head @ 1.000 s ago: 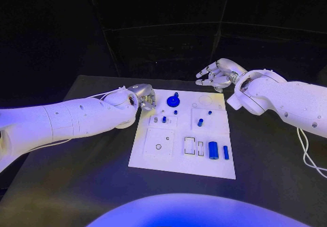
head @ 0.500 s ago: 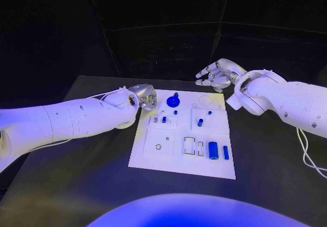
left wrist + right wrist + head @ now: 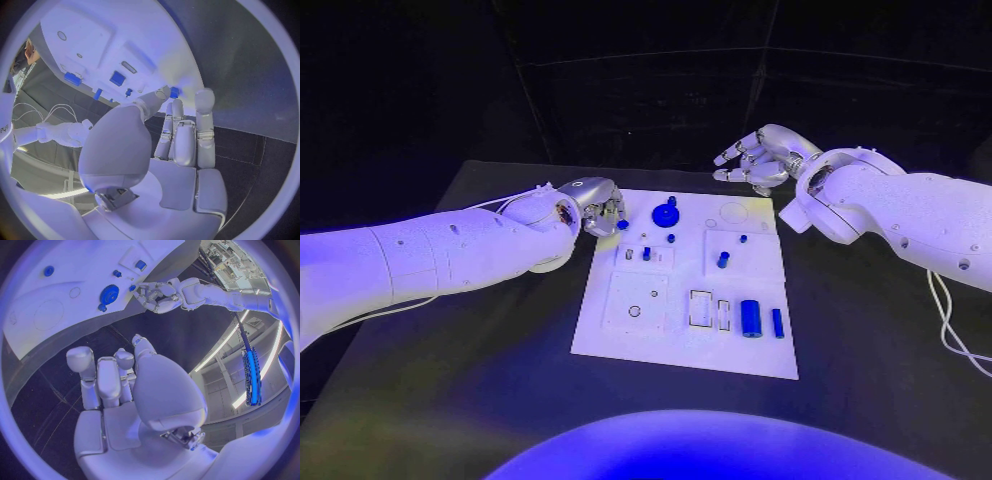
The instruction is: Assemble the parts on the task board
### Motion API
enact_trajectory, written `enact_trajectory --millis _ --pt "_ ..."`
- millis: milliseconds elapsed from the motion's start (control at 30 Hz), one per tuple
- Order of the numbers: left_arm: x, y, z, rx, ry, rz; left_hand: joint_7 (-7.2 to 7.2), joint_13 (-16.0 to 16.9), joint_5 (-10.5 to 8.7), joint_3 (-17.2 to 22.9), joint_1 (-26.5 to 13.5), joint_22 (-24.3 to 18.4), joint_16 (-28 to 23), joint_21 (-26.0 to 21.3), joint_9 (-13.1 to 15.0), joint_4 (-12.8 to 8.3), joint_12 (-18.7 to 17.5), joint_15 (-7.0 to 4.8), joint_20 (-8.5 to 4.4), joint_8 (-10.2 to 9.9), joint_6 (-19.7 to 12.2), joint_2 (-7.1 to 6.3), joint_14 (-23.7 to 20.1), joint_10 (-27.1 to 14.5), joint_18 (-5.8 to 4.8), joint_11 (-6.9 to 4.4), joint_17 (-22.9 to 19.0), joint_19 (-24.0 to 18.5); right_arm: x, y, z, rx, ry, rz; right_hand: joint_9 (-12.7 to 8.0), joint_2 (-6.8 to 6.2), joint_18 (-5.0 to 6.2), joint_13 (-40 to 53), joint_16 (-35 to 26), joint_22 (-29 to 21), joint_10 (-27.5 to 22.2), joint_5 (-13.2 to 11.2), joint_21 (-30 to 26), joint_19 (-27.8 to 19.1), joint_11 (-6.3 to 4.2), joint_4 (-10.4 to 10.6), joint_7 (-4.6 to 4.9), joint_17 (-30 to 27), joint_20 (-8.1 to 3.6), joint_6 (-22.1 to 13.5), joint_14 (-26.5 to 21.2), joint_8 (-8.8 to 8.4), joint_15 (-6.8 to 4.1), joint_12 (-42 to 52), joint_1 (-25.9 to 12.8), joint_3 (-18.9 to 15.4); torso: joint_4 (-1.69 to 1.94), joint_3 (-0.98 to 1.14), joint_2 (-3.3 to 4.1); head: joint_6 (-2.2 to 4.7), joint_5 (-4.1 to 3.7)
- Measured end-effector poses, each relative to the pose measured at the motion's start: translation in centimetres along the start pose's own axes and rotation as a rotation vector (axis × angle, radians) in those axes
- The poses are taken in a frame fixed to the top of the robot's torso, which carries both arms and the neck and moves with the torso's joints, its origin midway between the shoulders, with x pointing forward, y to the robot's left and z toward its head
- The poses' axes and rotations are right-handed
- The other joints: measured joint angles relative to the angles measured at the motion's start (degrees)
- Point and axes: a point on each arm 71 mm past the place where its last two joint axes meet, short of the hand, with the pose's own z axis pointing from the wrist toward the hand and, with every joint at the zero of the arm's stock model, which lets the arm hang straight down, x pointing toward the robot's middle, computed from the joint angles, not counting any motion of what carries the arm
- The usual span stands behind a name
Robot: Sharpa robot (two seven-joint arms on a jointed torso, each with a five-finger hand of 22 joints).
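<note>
The white task board (image 3: 678, 340) lies in the middle of the black table. On it are a blue gear-like knob (image 3: 666, 213), small blue pegs (image 3: 723, 259) and, near the front right, a thick blue cylinder (image 3: 751, 318) beside a thin bar (image 3: 777, 321). My left hand (image 3: 596, 205) hovers at the board's far left corner. It is just beside a small blue part (image 3: 622, 224) on the board, which the left wrist view shows as a blue part (image 3: 174, 92) at the fingertips. My right hand (image 3: 759, 158) hangs beyond the board's far edge, fingers spread, holding nothing.
White recesses and slots (image 3: 701, 307) mark the board's middle, with a round hole (image 3: 635, 311) at its left. Bare black table (image 3: 459, 380) surrounds the board on all sides. The right wrist view shows the knob (image 3: 109, 293) and my left hand (image 3: 156, 295) next to it.
My left hand has drawn back slightly to the left, and a small blue part now shows at its fingertips. The right hand has not moved.
</note>
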Motion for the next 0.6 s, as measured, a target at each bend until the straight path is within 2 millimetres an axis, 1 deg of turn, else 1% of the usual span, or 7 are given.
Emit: enact_trajectory --millis 33,67,167,267,333,433,600 --pt "0.0 0.1 0.0 0.011 -0.001 0.003 0.00 -0.1 0.00 -0.4 0.4 -1.0 -0.9 -2.1 -0.2 -0.3 0.0 0.17 0.15 -0.3 0.0 -0.22 -0.9 -0.5 -0.01 0.12 -1.3 -0.9 0.0 0.0 0.0 0.000 0.000 0.000 0.0 0.00 0.00 0.0 0.0 0.0 0.0 0.0 0.0 0.0 0.00 0.0 0.00 0.0 0.00 0.0 0.0 0.00 0.00 0.0 0.0 0.0 0.02 0.00 0.00 0.03 -0.01" --pt "-0.1 0.2 -0.1 0.025 -0.001 0.007 0.00 -0.2 0.00 -0.9 0.6 -1.6 -1.8 -3.4 -0.4 -0.4 0.0 0.28 0.33 -0.6 0.0 -0.50 -1.8 -1.0 0.73 0.26 -2.6 -1.5 0.0 0.0 0.0 0.000 0.000 0.000 0.0 0.00 0.00 0.0 0.0 0.0 0.0 0.0 0.0 0.0 0.00 0.0 0.00 0.0 0.00 0.0 0.0 0.00 0.00 0.0 0.0 0.0 0.02 -0.01 0.00 0.05 -0.02" --pt "-0.2 0.5 -0.1 0.068 -0.001 0.027 0.00 -0.2 0.00 -2.0 1.0 -2.2 -3.0 -4.7 -0.9 -0.7 0.0 0.55 0.77 -1.2 0.0 -0.89 -3.3 -2.0 0.86 0.62 -4.5 -2.1 0.0 -0.1 0.0 0.001 0.000 0.000 0.0 0.00 0.00 0.0 0.0 0.0 0.0 0.0 0.0 0.0 0.00 0.0 0.00 0.0 0.00 0.0 0.0 0.00 0.00 0.0 0.0 0.0 0.02 -0.02 0.00 0.06 -0.04" --pt "-0.4 0.7 -0.1 0.111 0.000 0.056 0.20 -0.3 0.00 -3.3 1.8 -2.5 -3.5 -5.4 -1.5 -0.8 0.0 0.89 1.08 -2.1 -0.2 -0.51 -4.0 -3.0 0.87 1.01 -5.4 -2.4 0.0 -0.1 0.0 0.002 0.000 0.000 0.0 0.00 0.00 0.0 0.0 0.0 0.0 0.0 0.0 0.0 0.00 0.0 0.00 0.0 0.00 0.0 0.0 0.00 0.00 0.0 0.0 0.0 0.02 -0.02 0.00 0.08 -0.05" --pt "-0.5 0.7 0.0 0.133 0.003 0.075 0.28 -0.3 0.00 -3.8 2.1 -2.5 -3.5 -5.6 -1.8 -0.8 0.0 1.16 1.08 -2.6 -0.3 -0.30 -4.2 -3.5 0.87 0.90 -5.5 -2.4 0.0 -0.1 0.0 0.002 0.001 0.000 0.0 0.00 0.00 0.0 0.0 0.0 0.0 0.0 0.0 0.0 0.00 0.0 0.00 0.0 0.00 0.0 0.0 0.00 0.00 0.0 0.0 0.0 -0.02 -0.02 0.00 0.14 -0.05" --pt "-0.5 0.6 0.3 0.164 0.011 0.105 0.28 -0.3 0.00 -4.1 2.9 -2.6 -3.5 -5.6 -2.1 -0.9 0.3 1.20 1.27 -2.7 -0.3 0.50 -4.3 -3.7 0.87 1.11 -5.4 -2.6 0.0 -0.1 0.0 0.002 0.001 0.001 0.0 0.00 0.00 0.0 0.0 0.0 0.0 0.0 0.0 0.0 0.00 0.0 0.00 0.0 0.00 0.0 0.0 0.00 0.00 0.0 0.0 0.0 -0.10 -0.02 0.00 0.18 -0.05" --pt "-0.6 0.5 0.9 0.193 0.026 0.145 0.04 -0.4 0.00 -4.1 4.0 -2.5 -2.9 -5.6 -2.5 -0.9 0.6 1.20 1.27 -3.1 0.0 1.57 -4.3 -3.9 0.87 0.90 -4.5 -2.6 0.1 -0.1 0.0 0.002 0.002 0.001 0.0 0.00 0.00 0.0 0.0 0.0 0.0 0.0 0.0 0.0 0.00 0.0 0.00 0.0 0.00 0.0 0.0 0.00 0.00 0.0 0.0 0.0 -0.12 -0.02 0.03 0.27 -0.05"
